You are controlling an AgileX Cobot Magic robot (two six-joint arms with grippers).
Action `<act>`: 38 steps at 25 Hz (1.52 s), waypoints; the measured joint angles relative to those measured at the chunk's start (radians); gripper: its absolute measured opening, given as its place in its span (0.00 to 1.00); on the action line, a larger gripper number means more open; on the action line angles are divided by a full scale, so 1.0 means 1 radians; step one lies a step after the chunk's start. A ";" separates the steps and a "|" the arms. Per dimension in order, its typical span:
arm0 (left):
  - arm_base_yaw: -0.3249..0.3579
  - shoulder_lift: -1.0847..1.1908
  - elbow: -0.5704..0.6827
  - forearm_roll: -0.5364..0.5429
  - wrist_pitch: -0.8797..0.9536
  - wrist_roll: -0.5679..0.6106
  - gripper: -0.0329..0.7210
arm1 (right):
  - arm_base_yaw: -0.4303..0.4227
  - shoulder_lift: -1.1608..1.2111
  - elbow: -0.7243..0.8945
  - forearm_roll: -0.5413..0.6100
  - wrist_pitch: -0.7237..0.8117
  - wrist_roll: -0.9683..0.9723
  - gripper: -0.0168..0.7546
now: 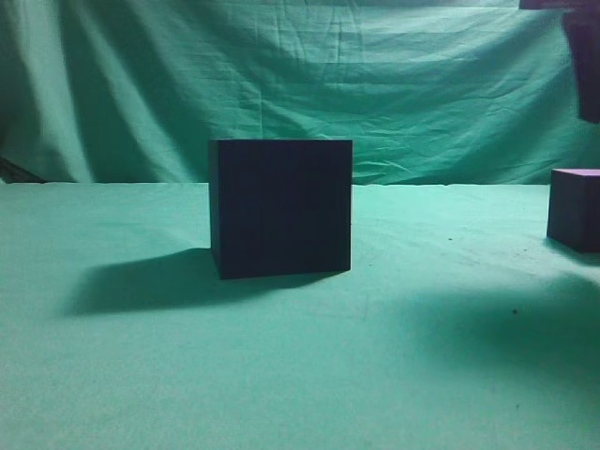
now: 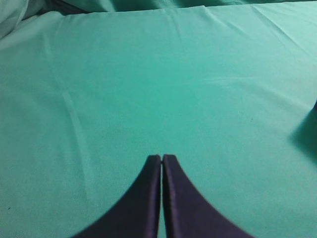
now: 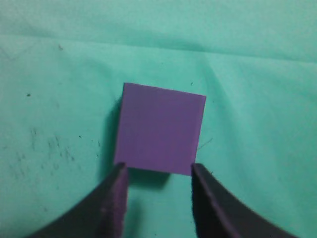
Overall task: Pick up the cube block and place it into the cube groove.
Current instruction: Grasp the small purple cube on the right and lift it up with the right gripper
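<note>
Two purple cubes on the green cloth (image 1: 141, 375): the cube groove (image 1: 280, 206) stands mid-table, the cube block (image 1: 575, 208) sits far right, well apart from it. Right gripper (image 3: 157, 173) hangs above the cube block, fingers (image 3: 118, 198) spread a bit narrower than the block, tips near the ends of its near edge, not yet touching it; looks too narrow yet for a straight descent and pinch on opposite sides. Left gripper (image 2: 162, 161) is parked over bare cloth, fingers pressed together, holding nothing. Block lies flat, lighter face up, slightly rotated against the finger line; being a cube, no long axis. Groove opening not visible from here.
</note>
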 joint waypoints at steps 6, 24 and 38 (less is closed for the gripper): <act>0.000 0.000 0.000 0.000 0.000 0.000 0.04 | 0.001 0.038 -0.002 -0.002 -0.061 0.072 0.76; 0.000 0.000 0.000 0.000 0.000 0.000 0.04 | 0.001 0.172 -0.009 -0.018 -0.125 0.097 0.54; 0.000 0.000 0.000 0.000 0.000 0.000 0.04 | 0.217 0.110 -0.367 0.017 0.225 0.030 0.56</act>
